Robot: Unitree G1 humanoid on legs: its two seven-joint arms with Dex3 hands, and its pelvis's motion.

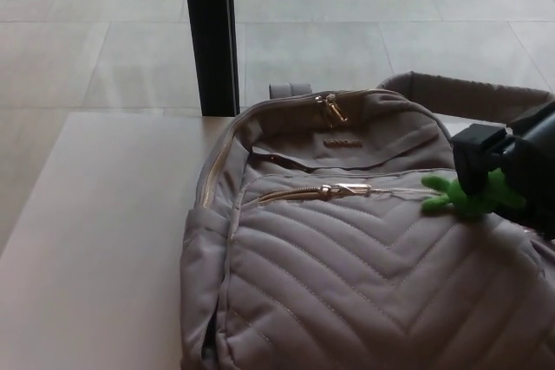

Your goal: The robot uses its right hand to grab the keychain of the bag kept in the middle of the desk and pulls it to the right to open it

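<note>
Right then, right hand (513, 171) sat at the far right edge of the head view, black fingers (479, 158) pinched on the green keychain (468, 195), which poked out left and below the grip. Left hand was not in view. Grey quilted backpack (347, 275) lay flat on the pale desk (95, 231), top toward the black post (209, 32), and filled the middle and right of the frame. Front pocket zipper (347, 190) ran as a gold line across the upper panel; gold pull tabs showed near its middle, well left of the keychain. Whether the keychain's link reached a slider under the hand could not be told, since the hand covered that end. How far the pocket gaped also could not be told.

Risks, as a judgement: the keychain looked soft and was only pinched around its middle, so a harder tug could slip it out of the fingers. Nothing pinned the bag, so pulling right might drag the whole backpack across the desk instead of running the slider. The hand was near the frame's right limit, so arm reach may run out. The zip curved at the corner, where the slider could jam or the link could strain. A second gold pull (332, 110) on the top zipper was untouched.
</note>
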